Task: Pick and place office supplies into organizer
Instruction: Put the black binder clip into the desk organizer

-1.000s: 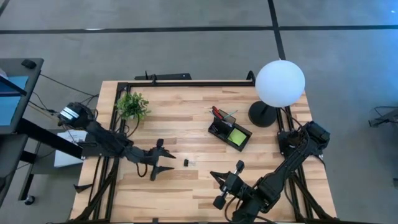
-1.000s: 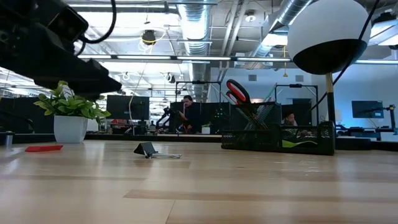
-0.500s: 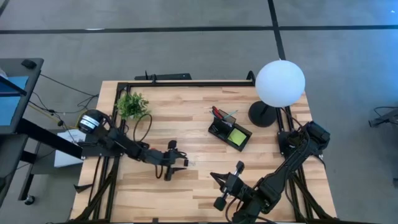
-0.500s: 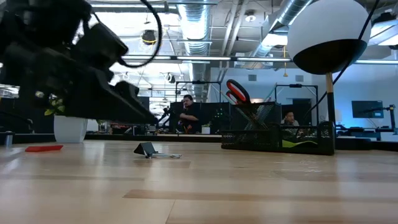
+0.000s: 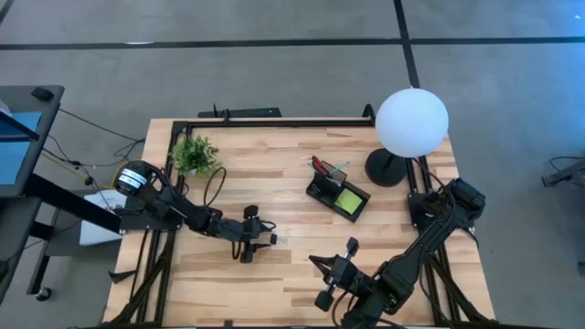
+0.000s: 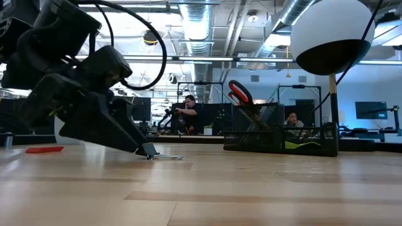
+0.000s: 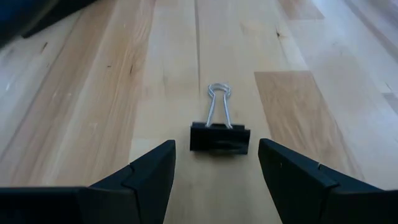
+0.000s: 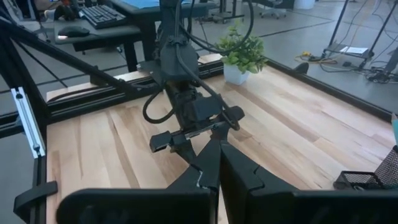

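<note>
Clip lies flat on the table between the left gripper's spread fingers, well short of the organizer. To grasp it well, I judge the fingers should slide forward until they flank the black body, not the wire loops, then close squarely. Only the left wrist view shows that centring; the high view shows how far the organizer sits beyond the clip. Nearer the table's front than the organizer, the right gripper waits with fingers together. The low view shows red scissors already standing in the organizer.
</note>
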`<control>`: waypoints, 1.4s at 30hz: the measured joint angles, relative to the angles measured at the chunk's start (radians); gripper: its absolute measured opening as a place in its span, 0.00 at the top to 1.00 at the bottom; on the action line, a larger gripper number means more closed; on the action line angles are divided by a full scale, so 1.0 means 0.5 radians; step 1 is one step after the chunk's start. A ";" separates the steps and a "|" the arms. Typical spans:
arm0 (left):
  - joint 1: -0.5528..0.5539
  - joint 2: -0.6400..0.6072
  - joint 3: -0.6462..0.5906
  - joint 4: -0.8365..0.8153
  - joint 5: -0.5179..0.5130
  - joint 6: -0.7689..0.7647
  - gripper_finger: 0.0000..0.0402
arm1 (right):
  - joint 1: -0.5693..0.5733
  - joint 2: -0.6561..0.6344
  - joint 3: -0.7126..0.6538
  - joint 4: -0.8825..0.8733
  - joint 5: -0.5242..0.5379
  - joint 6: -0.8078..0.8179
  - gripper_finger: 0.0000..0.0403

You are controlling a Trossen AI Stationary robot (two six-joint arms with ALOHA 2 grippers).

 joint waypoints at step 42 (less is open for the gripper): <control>0.119 -0.002 0.159 -0.126 0.296 0.236 0.44 | -0.002 0.000 0.000 0.007 0.007 0.001 1.00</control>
